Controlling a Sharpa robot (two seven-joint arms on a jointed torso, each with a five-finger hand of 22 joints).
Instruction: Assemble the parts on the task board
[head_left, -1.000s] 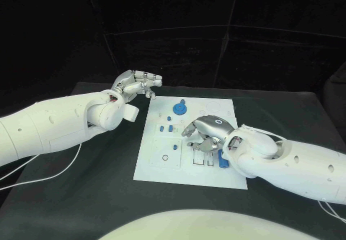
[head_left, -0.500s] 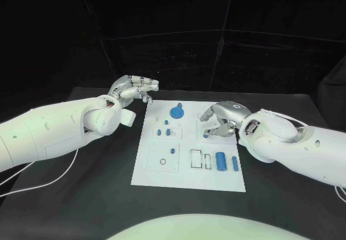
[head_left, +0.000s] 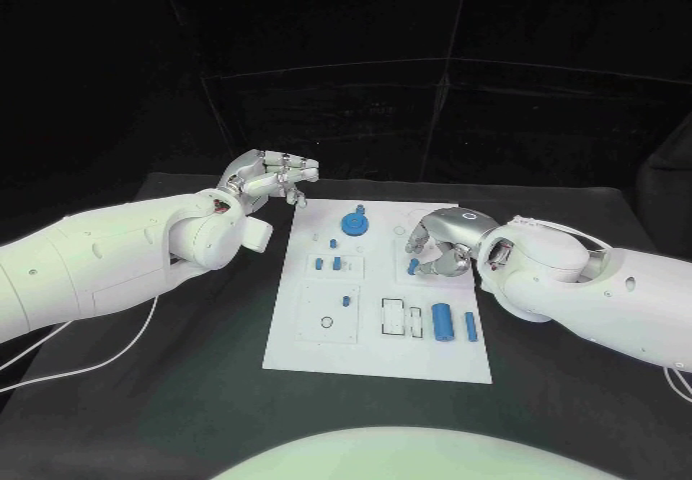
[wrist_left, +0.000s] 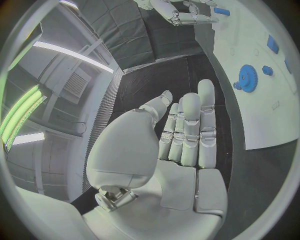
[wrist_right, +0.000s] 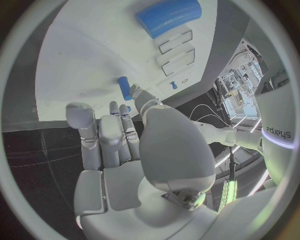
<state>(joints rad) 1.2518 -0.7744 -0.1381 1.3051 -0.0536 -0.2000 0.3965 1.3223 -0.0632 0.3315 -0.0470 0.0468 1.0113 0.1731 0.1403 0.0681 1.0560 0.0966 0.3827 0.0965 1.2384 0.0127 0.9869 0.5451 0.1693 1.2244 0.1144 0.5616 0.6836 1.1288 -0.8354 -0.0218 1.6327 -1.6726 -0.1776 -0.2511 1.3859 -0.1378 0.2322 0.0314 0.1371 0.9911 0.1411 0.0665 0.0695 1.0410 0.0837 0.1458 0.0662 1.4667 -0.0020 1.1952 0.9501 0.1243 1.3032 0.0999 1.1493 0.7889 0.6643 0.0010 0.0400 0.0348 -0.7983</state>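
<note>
**Right hand on a blue peg over the board, left hand idle**

My right hand (head_left: 440, 245) sits over the right middle of the board (head_left: 325, 352), fingers curled down. A small blue peg (wrist_right: 125, 88) stands upright between my fingertips, its lower end at the board surface; looks like I'm not pinching it yet.

My left hand (head_left: 268, 173) hovers off the board's far left corner, above the table (head_left: 173, 400). Fingers straight and close together, nothing in them, not touching anything.

On the board:
- blue gear (head_left: 355, 221) near the far edge
- small blue pieces (head_left: 329, 265) just nearer than the gear, left of my right hand
- big blue cylinder (head_left: 443, 322) lying in the near right area, thin blue pin (head_left: 470, 327) just beside it
- two open rectangular slots (head_left: 391, 317) left of the cylinder
</note>
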